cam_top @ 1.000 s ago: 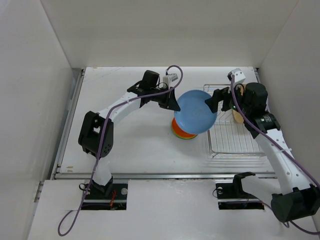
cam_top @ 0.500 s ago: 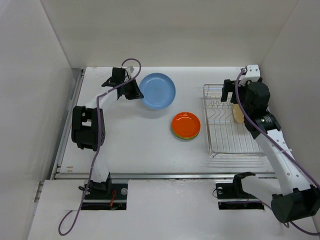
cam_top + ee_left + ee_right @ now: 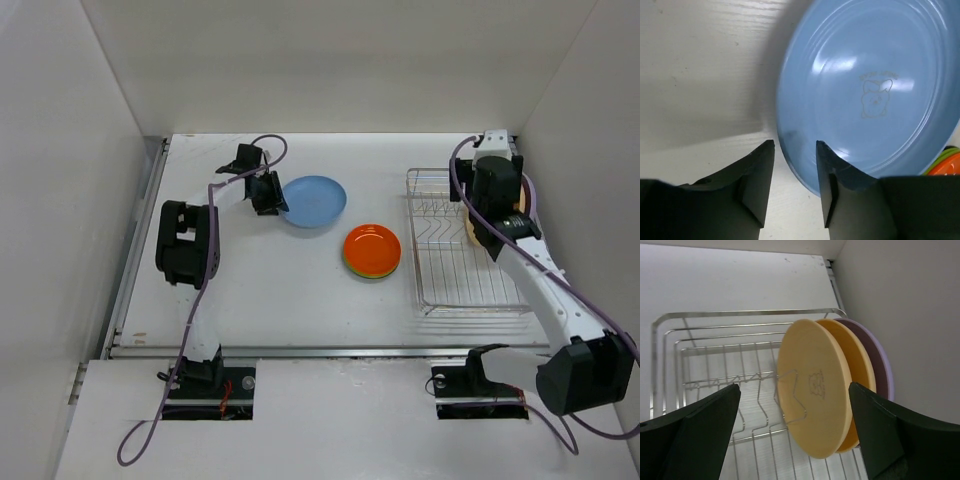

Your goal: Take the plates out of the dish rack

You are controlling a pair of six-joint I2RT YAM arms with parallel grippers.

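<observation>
Left gripper (image 3: 795, 144) stands narrowly parted at the light blue plate (image 3: 865, 95), right gripper (image 3: 794, 386) gapes wide.

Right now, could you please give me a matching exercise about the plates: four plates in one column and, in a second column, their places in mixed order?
Plates:
1. light blue plate
2. orange plate
3. front tan plate
4. lavender plate

Places:
A. upright in the dish rack, closest to the side wall
B. by itself on the table, left of the stack
C. on top of a small stack on the table
D. upright in the dish rack, farthest from that wall

Pairs: 1-B, 2-C, 3-D, 4-A
</observation>
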